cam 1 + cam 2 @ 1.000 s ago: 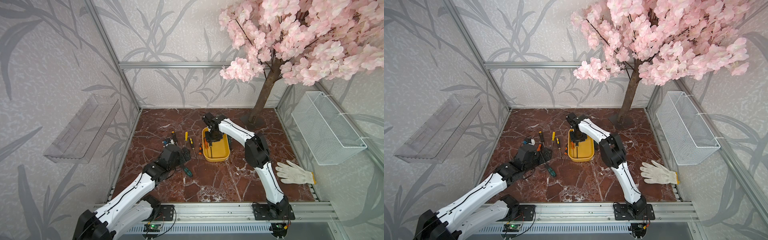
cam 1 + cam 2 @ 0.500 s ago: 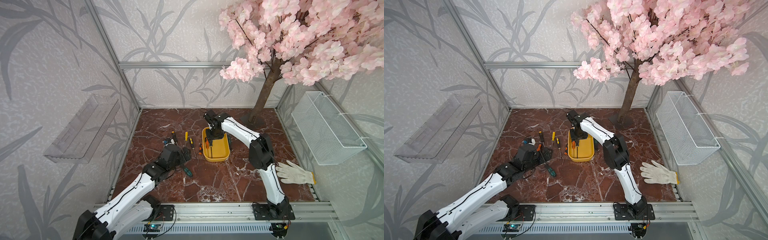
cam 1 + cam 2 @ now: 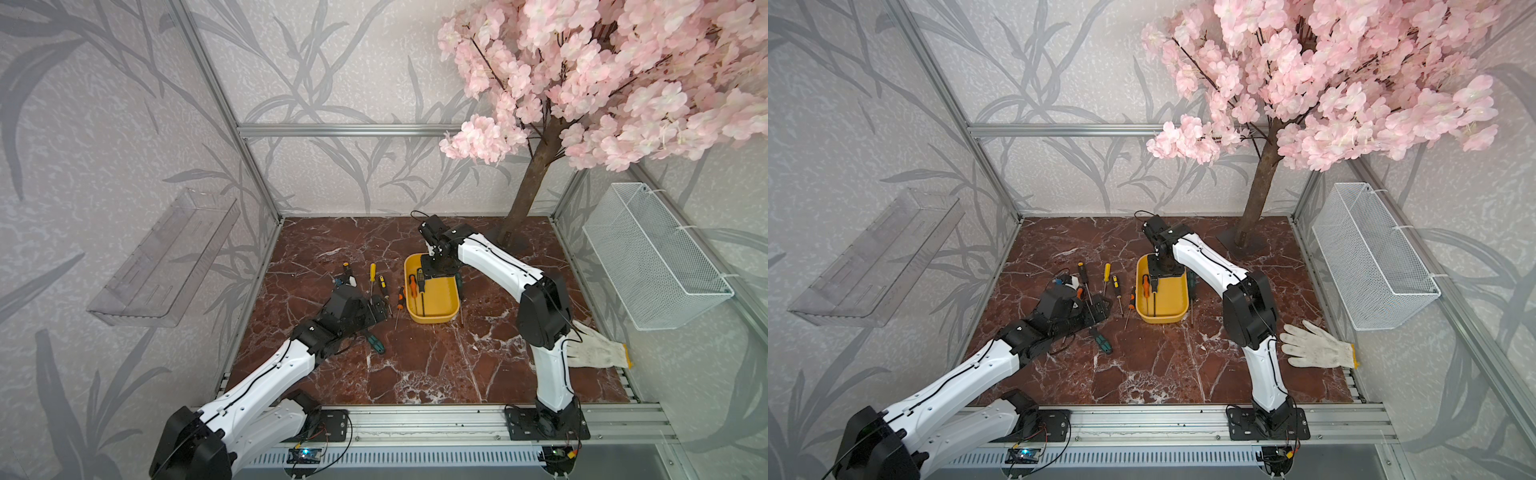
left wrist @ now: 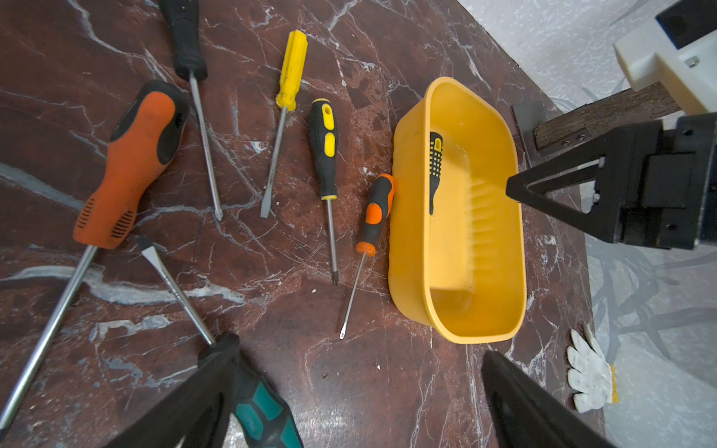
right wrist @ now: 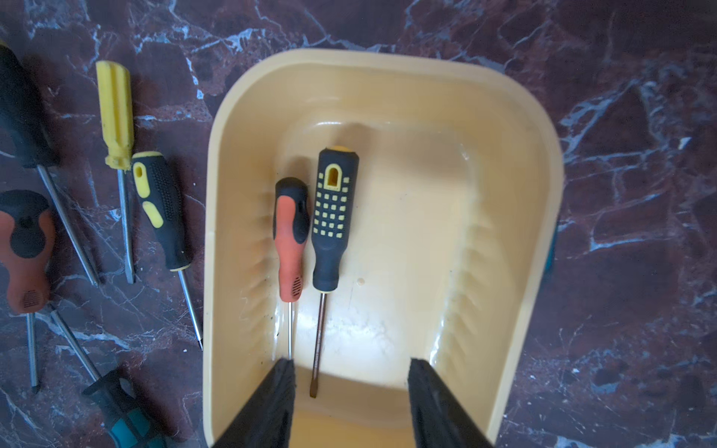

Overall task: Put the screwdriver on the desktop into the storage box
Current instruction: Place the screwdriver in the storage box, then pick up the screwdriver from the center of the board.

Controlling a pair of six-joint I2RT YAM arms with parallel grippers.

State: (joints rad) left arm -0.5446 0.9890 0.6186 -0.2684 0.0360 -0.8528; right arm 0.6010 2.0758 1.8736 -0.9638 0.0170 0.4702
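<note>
The yellow storage box stands mid-desktop. Two screwdrivers lie inside it: an orange-black one and a black one with yellow squares. My right gripper hangs open over the box's far end, holding nothing. Left of the box, several screwdrivers lie on the marble: black, big orange, yellow, black-yellow, and a small orange-black one against the box wall. My left gripper is open and well above the table, one finger beside a teal-handled screwdriver.
Another dark green-handled screwdriver lies against the box's right side. A white work glove lies at the right edge near the right arm. The tree trunk stands at the back right. The walls hold a wire basket and a clear shelf.
The right gripper's jaws have parted over the box and the right arm's elbow has swung to the right. The left arm has moved slightly to the right.
</note>
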